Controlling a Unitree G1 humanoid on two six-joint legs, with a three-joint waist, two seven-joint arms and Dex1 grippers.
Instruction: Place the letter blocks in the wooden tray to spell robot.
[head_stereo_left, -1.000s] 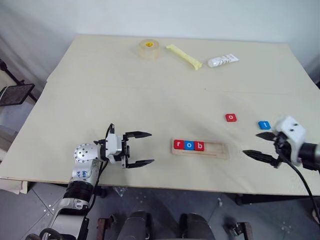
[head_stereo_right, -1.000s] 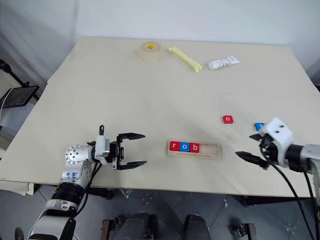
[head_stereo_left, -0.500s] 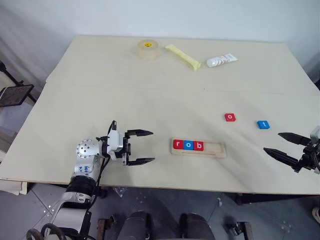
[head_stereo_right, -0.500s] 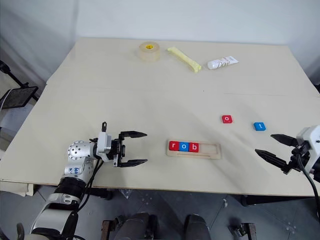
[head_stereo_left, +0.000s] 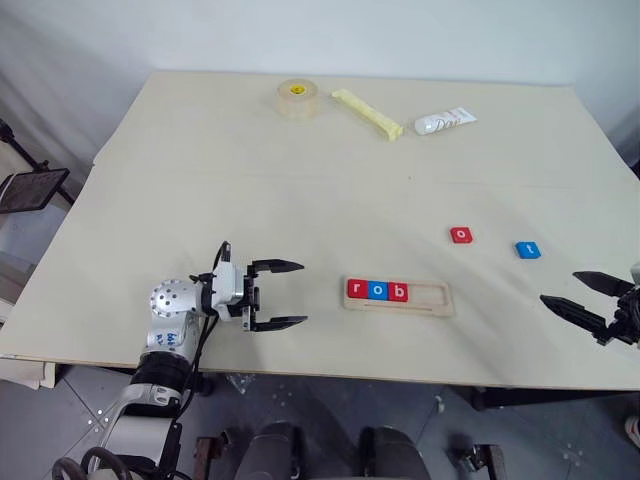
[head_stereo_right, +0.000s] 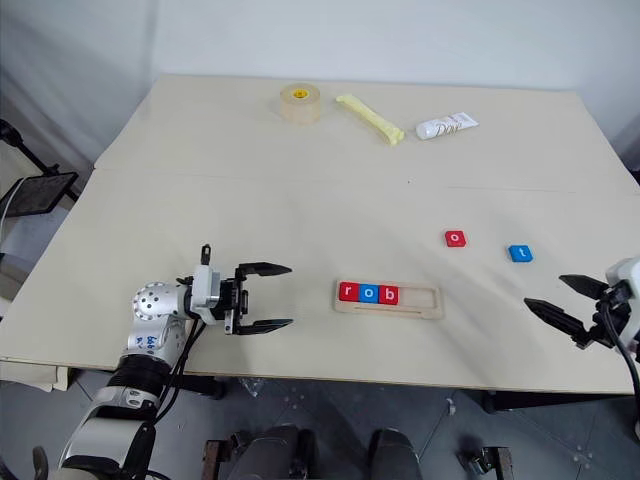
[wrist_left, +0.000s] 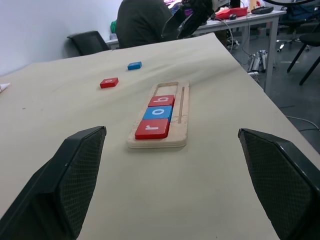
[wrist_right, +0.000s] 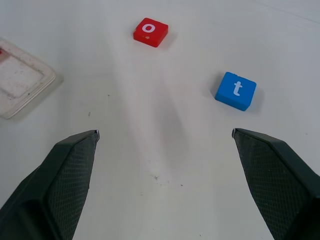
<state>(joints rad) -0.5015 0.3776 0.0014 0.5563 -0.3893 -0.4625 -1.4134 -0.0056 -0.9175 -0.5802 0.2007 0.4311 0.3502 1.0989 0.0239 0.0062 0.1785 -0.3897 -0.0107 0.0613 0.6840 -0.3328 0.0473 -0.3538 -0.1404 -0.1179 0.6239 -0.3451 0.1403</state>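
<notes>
Pale counter (head_stereo_left: 300, 190), white wall behind. Wooden tray (head_stereo_left: 400, 296) with r, o, b tiles between pincers. Loose red o tile (head_stereo_left: 461, 235), blue t tile (head_stereo_left: 528, 250) just beyond right pincer (head_stereo_left: 585, 298). Left pincer (head_stereo_left: 280, 294) and right: both spread wide, empty.

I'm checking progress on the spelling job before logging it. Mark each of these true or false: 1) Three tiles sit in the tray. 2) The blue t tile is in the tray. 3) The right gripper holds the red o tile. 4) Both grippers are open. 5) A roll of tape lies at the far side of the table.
1) True: the wooden tray holds the r tile, o tile and b tile.
2) False: the blue t tile lies on the table, apart from the tray.
3) False: the right gripper is empty; the red o tile lies loose on the table.
4) True: the left gripper is open too.
5) True: the roll of tape is there.
</notes>
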